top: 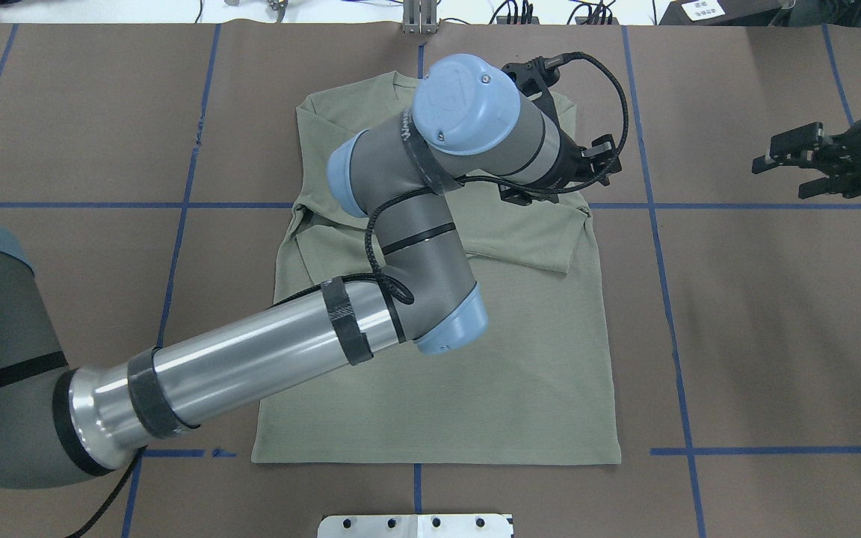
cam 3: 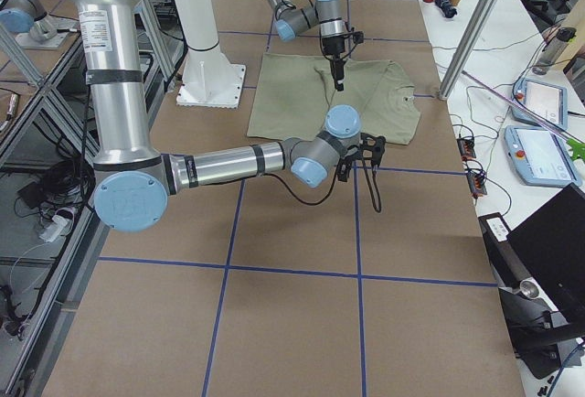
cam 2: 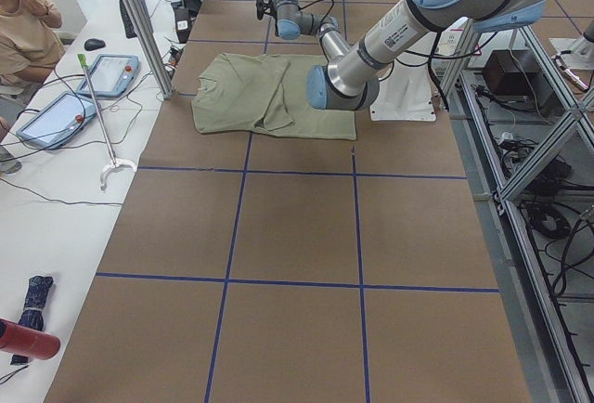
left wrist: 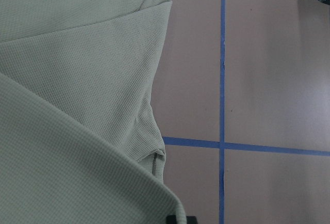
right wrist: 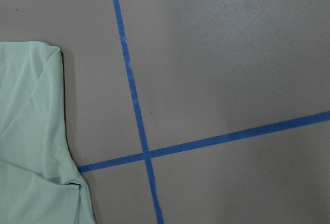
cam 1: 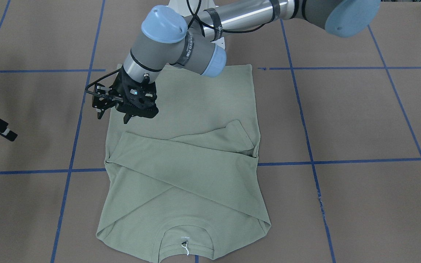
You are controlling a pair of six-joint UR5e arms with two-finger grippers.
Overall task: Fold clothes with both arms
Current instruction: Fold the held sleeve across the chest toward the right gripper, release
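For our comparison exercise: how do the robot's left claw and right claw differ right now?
The left claw hangs over the shirt; the right claw is beside it, above bare table. The left claw is tilted more than the right claw. Both are black and hold nothing.

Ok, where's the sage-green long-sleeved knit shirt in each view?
Front-facing: sage-green long-sleeved knit shirt centre, ribbed neck at the bottom edge.
Overhead: shirt centre, under the left arm, neck at top.
Exterior left: shirt upper left of centre.
Exterior right: shirt upper centre.
Left wrist: shirt fills the left half.
Right wrist: shirt at the left edge.
Landmark: the neck, away from the robot, in exterior views.
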